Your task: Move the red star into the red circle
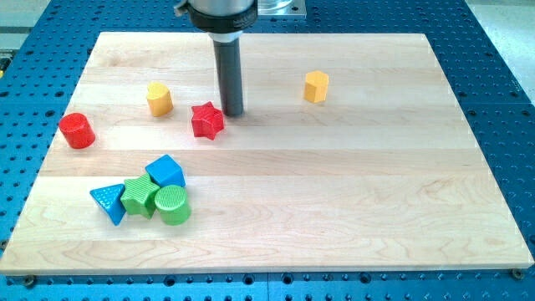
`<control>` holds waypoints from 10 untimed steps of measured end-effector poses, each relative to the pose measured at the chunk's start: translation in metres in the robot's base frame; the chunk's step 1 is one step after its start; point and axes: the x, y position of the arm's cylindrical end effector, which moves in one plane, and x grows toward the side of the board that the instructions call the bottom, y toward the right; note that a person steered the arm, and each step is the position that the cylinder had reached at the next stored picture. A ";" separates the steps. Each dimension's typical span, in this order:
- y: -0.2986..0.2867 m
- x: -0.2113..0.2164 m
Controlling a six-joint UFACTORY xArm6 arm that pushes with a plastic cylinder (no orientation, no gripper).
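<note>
Nearest the view's bottom, a blue triangle (107,202), green star (139,196), green cylinder (172,205) and blue cube (165,172) cluster together, clear of the work. Farther up, the red star (207,120) lies well right of the red circle (77,130). The arm has no jaws; its tip (231,113) sits just beside the star's upper right, and the small, rigid block will likely slide easily but may spin if pushed off-centre, so contact belongs on its right side.

Cut off by the view's top: upper part of the arm above my tip (232,113). Partly hidden behind the green cylinder (172,204): lower right of the green star (140,195) and bottom of the blue cube (166,171). Blue triangle (108,201), left of the green cylinder: right corner tucked behind the green star.
</note>
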 end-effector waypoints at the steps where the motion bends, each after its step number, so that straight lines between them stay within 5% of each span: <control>1: -0.021 0.021; 2: -0.145 0.026; 3: -0.083 0.041; 5: -0.186 0.120; 10: -0.208 0.093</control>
